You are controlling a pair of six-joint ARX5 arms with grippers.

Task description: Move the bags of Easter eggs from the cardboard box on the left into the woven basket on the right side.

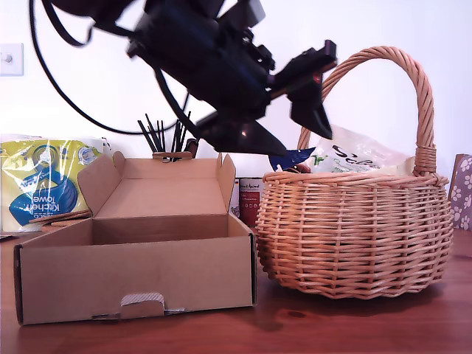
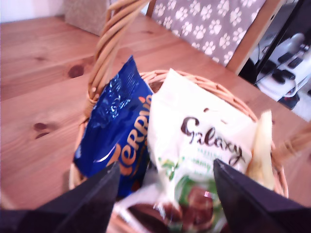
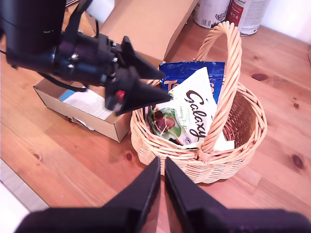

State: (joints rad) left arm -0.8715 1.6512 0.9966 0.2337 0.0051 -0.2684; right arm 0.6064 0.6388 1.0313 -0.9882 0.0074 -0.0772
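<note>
Our first pincer (image 2: pixel 165 194) spread over woven basket (image 1: pixel 354 236) holding white (image 2: pixel 204 141) and blue bags (image 2: pixel 119 131); second pincer (image 3: pixel 162 174) pressed together.

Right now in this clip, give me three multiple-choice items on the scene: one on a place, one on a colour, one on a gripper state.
1. Where is the white Galaxy bag?
A. In the box
B. In the basket
C. On the table

2. What colour is the bag beside the Galaxy bag?
A. Red
B. Black
C. Dark blue

3. How does my first gripper stand?
A. Open over the basket
B. Shut on a bag
C. Shut inside the box

Key:
1 B: the Galaxy bag stands inside the basket, leaning under its handle.
2 C: the blue bag next to it is dark blue with orange lettering.
3 A: my first gripper has its fingers spread apart above the bags, holding nothing. My second gripper is shut, off to the basket's side.
</note>
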